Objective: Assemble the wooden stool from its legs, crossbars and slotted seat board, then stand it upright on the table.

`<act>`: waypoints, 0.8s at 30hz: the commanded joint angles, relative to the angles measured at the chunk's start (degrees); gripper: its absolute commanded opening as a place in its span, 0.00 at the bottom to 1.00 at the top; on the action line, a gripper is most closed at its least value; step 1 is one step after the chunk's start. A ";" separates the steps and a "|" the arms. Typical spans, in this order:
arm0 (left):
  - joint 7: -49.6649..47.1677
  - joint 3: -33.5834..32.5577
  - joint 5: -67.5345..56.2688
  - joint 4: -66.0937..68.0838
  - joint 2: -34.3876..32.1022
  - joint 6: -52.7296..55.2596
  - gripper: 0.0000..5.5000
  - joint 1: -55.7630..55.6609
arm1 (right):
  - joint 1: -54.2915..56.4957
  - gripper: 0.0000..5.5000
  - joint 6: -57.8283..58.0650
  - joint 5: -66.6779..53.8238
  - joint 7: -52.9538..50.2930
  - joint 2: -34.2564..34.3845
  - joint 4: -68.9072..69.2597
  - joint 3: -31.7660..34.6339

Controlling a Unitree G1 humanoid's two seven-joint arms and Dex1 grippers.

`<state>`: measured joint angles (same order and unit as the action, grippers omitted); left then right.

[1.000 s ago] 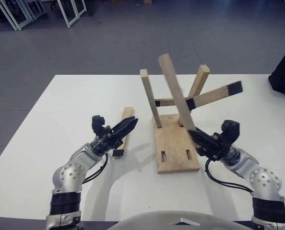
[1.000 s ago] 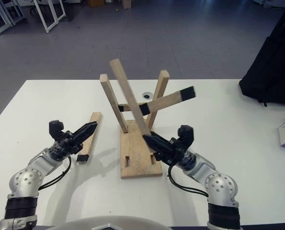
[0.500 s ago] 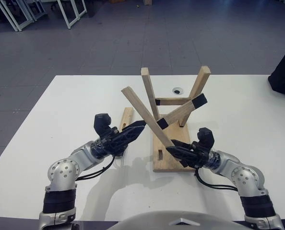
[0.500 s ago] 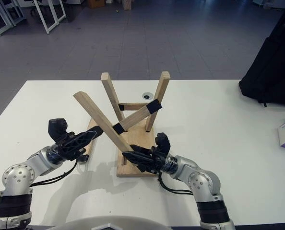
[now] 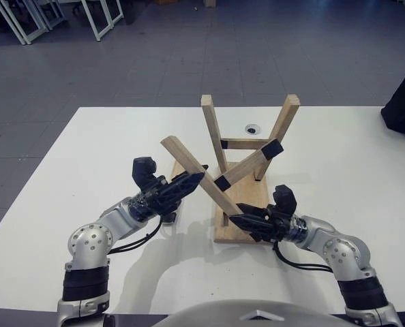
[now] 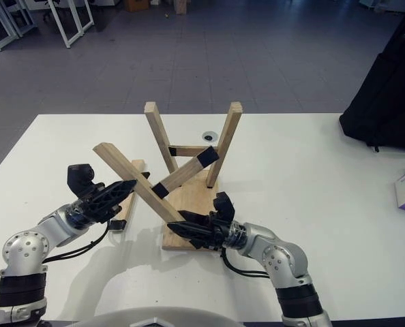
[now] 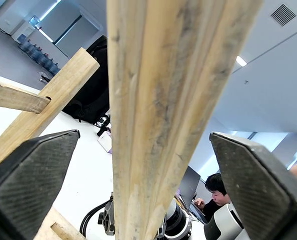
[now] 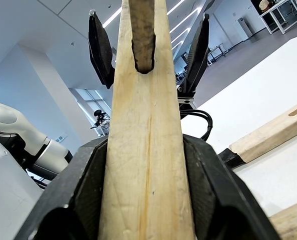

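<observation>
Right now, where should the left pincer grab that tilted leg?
Probably the bare middle of the tilted leg, just above the crossbar, coming from the robot's left. The right pincer clamps the lower end and the crossbar juts out the other way; the open left pincer straddles that stretch.

The right gripper (image 5: 238, 221) swings from off the seat board's (image 5: 251, 196) near right corner to over its near edge, close to the near left corner. The held leg (image 5: 183, 156) clamped in it tips over with it. A second ago it rose steeply above the board, and now it slants low, its top end out past the board's left edge. The crossbar (image 5: 247, 165) fixed to it drops from high off the board's right side to just above its middle. The left gripper (image 5: 194, 180) comes in to the board's left edge, fingers spread on either side of the leg.
</observation>
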<state>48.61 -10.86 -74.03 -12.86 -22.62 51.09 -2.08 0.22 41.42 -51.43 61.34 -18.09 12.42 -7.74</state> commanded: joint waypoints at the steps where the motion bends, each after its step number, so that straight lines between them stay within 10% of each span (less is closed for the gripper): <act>1: 0.51 0.19 0.33 -1.34 0.11 -0.33 0.77 -0.11 | 0.96 0.36 0.01 1.40 -0.28 -0.54 -1.22 -0.43; 15: 3.01 0.74 2.23 -2.25 0.39 -2.61 0.38 0.46 | 1.56 0.36 -0.95 3.53 -0.34 -0.44 -2.80 -0.36; 24: 3.05 1.20 6.80 -0.67 0.63 -5.89 0.37 -0.25 | 2.23 0.43 -2.98 6.52 -1.99 0.13 -3.13 -0.87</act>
<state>51.01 -10.22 -68.51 -13.66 -22.15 45.79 -1.65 1.33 38.67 -47.23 62.51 -17.73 10.22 -8.80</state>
